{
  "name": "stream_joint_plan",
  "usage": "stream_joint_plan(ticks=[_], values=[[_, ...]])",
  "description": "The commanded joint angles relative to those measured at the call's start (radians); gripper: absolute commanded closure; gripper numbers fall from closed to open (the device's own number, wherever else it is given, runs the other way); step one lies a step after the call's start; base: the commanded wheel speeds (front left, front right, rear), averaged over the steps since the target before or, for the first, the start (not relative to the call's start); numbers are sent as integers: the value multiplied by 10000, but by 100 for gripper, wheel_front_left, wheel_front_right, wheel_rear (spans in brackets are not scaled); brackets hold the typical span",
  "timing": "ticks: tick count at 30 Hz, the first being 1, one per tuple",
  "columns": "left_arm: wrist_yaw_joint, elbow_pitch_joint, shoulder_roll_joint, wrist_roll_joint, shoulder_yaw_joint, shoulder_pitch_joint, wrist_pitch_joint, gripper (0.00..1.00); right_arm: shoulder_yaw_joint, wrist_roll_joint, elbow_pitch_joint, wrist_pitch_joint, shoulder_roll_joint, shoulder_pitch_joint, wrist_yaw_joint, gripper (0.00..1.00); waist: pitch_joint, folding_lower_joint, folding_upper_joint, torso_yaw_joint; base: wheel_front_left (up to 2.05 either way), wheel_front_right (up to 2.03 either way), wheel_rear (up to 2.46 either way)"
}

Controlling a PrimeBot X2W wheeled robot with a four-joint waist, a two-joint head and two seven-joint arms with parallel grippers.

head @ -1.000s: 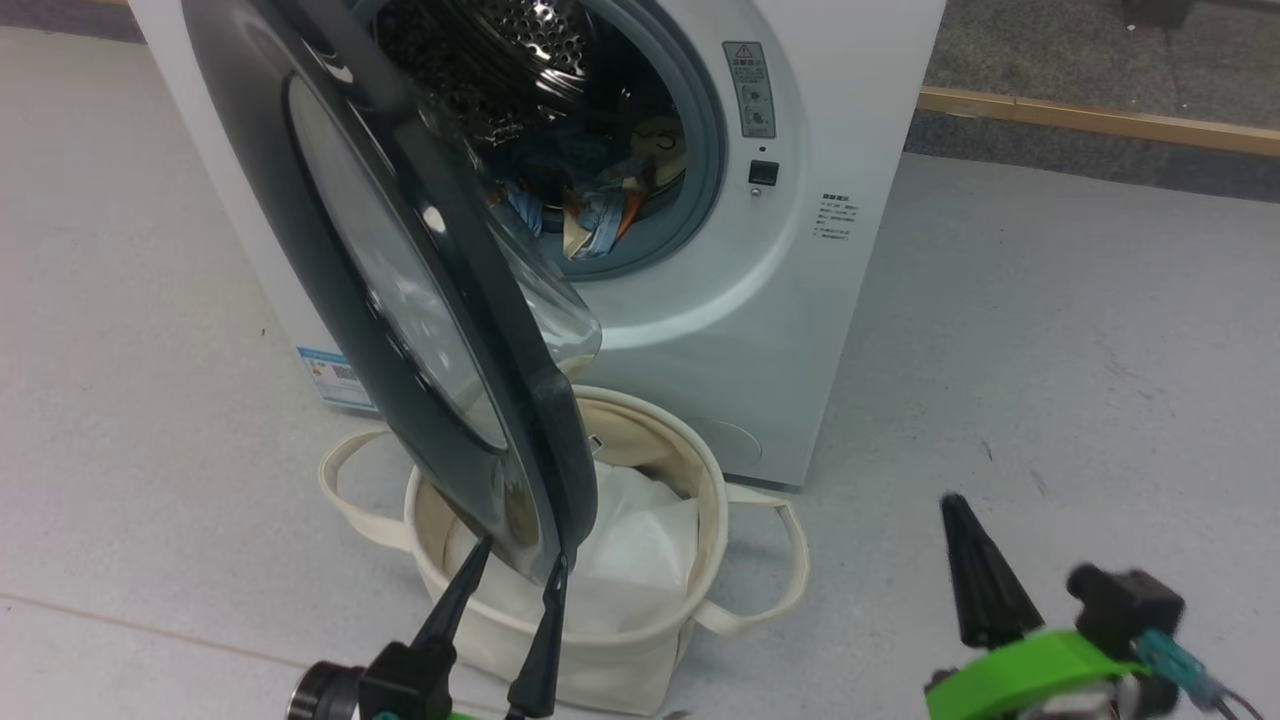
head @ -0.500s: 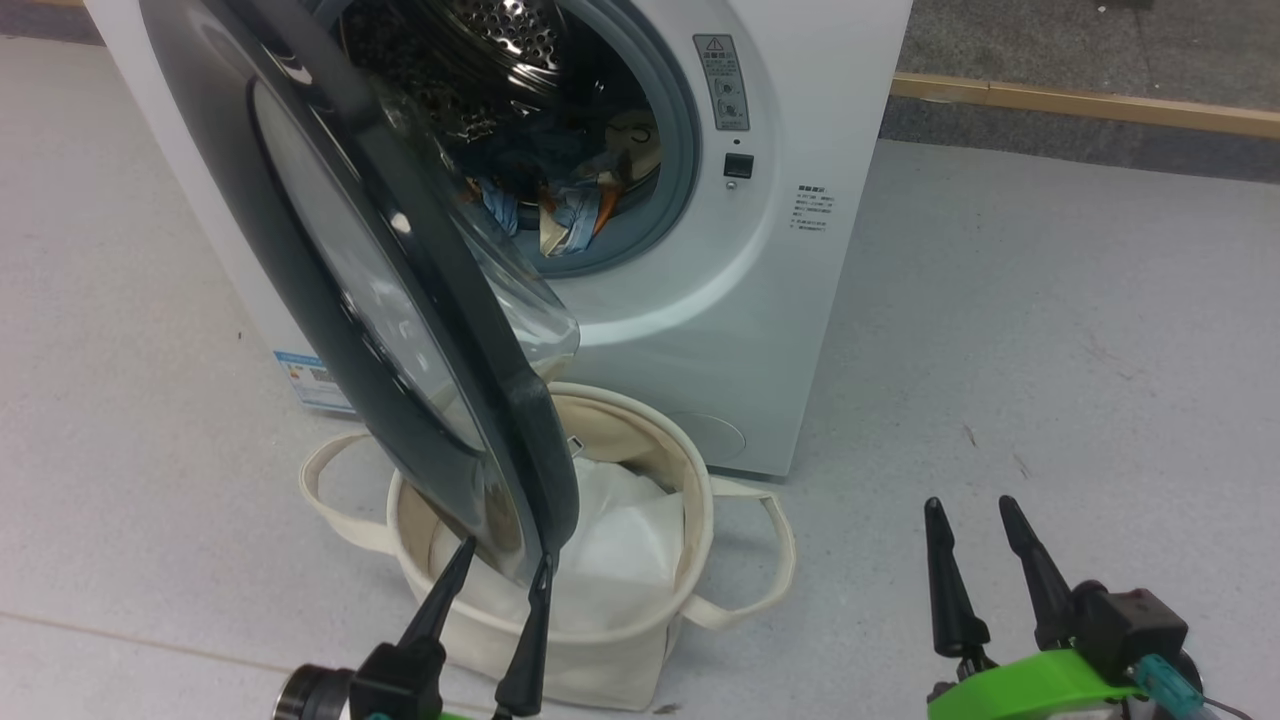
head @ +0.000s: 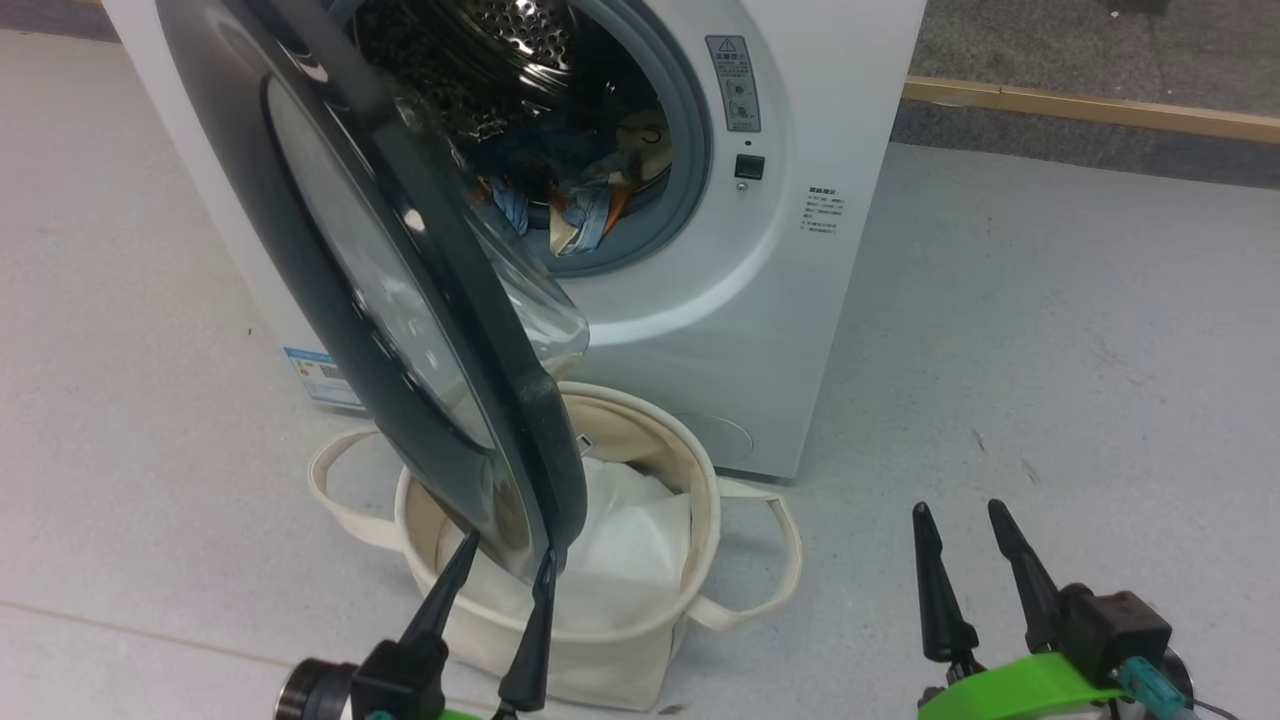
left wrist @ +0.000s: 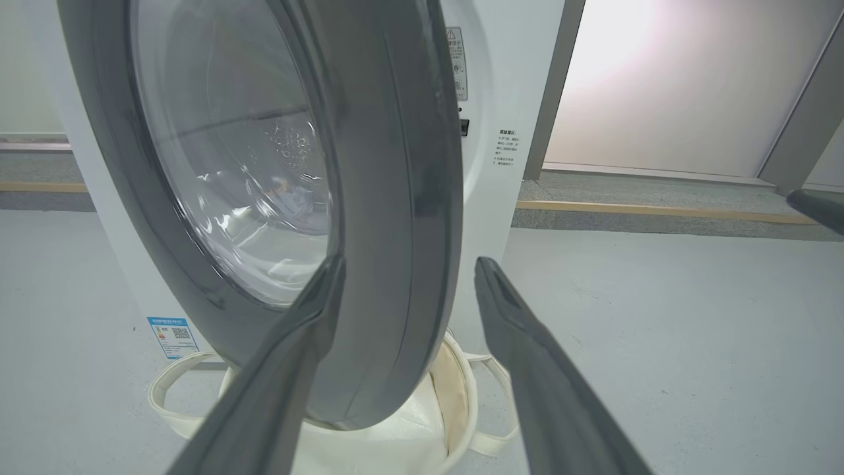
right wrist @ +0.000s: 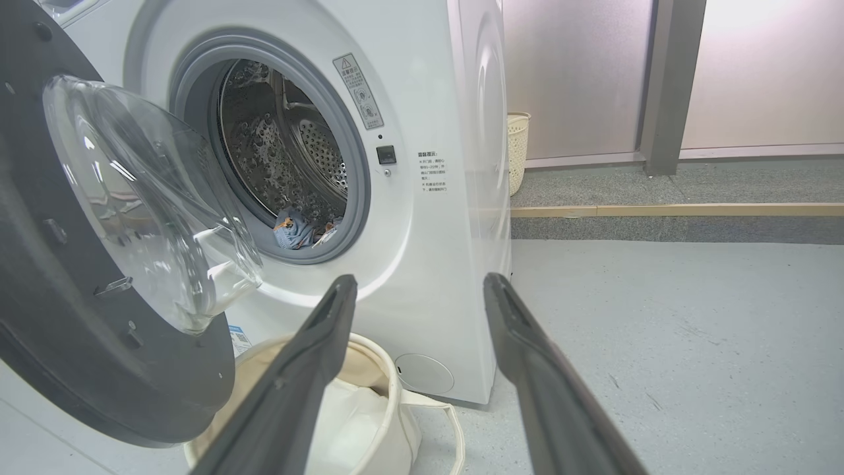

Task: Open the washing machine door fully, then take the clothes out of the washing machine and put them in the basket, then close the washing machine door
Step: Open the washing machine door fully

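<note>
Washing machine [head: 800,300]: a white front-loader standing on the grey floor [head: 1050,350], with its drum mouth uncovered.
Door [head: 400,300]: hinged at the machine's side on the robot's left. It is swung out from the machine's front, and its lowest rim hangs over the basket.
Clothes [head: 580,215]: inside the machine, low in the steel drum, just behind the grey gasket. They make a blue, orange and cream heap.
Basket [head: 700,480]: on the floor just before the machine's front, holding white stuffing [head: 630,540].
Left gripper [head: 509,543]: before the machine, at the door's lowest rim. Its fingers are spread wide, one on each side of the rim. I cannot tell whether they touch it.
Right gripper [head: 955,506]: before the machine's right corner, well apart from it. Its fingers are parted and there is nothing between them.
</note>
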Motion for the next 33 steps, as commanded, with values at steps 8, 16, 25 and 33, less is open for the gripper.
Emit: stream_joint_plan(ticks=[8, 16, 25, 33], values=[[-402, -2345, 35, -186, -536, -739, -118, 0, -9, -144, -339, -124, 121, -474, 83, 0, 46, 0, 0, 92, 0, 0, 0], [-436, -2548, 35, -186, -2182, -1250, -118, 0, 213, 29, -273, -124, 184, -654, 83, 0, 114, 0, 0, 70, 0, 0, 0], [489, -371, 35, -1178, -2681, -2717, -118, 100, 428, 200, -52, -124, 209, -878, 83, 0, 293, 0, 0, -272, 0, 0, 0], [1420, 1066, 35, -1769, -2334, -3810, -118, 100, 570, 555, 66, -124, 212, -1051, 83, 0, 649, 0, 0, -352, 0, 0, 0]])
